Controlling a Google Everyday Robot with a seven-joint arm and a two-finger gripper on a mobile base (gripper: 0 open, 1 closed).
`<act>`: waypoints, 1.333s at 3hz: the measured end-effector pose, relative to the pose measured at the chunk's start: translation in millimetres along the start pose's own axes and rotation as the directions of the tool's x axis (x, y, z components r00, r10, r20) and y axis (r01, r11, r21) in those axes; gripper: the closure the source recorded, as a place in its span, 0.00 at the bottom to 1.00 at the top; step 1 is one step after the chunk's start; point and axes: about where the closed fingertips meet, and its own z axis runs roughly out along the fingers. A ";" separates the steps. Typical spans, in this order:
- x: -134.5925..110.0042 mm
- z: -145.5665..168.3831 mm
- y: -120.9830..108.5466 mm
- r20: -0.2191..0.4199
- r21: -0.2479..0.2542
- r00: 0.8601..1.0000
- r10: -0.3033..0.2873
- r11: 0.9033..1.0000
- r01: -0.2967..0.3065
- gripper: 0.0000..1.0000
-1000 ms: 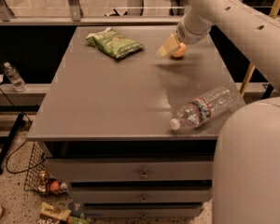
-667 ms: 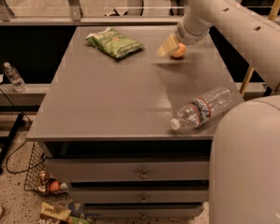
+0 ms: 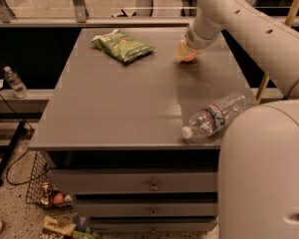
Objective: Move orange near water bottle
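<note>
Hand (image 3: 183, 53) low at far right of desk (image 3: 114, 108), right over the orange (image 3: 191, 59), which shows partly beneath it. Open or closed: half open; whether closing, cannot tell. Water bottle (image 3: 217, 116) lies on its side at near right edge, well apart from orange. Green snack bag (image 3: 122, 45) far left.

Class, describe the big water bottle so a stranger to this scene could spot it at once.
Find the grey table, then its front right corner. The water bottle lies there on its side, nearer the front than the gripper at the orange. Its size and red-banded label set it apart from the small bottle standing left of the table.
</note>
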 end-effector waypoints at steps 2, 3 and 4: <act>-2.6 -28.7 24.5 -0.017 -0.029 0.994 -0.110 0.994 0.109 0.88; 7.9 -66.0 43.6 -0.074 -0.052 0.975 -0.211 0.977 0.207 1.00; 39.9 -95.9 61.0 -0.184 -0.117 0.939 -0.292 0.955 0.273 1.00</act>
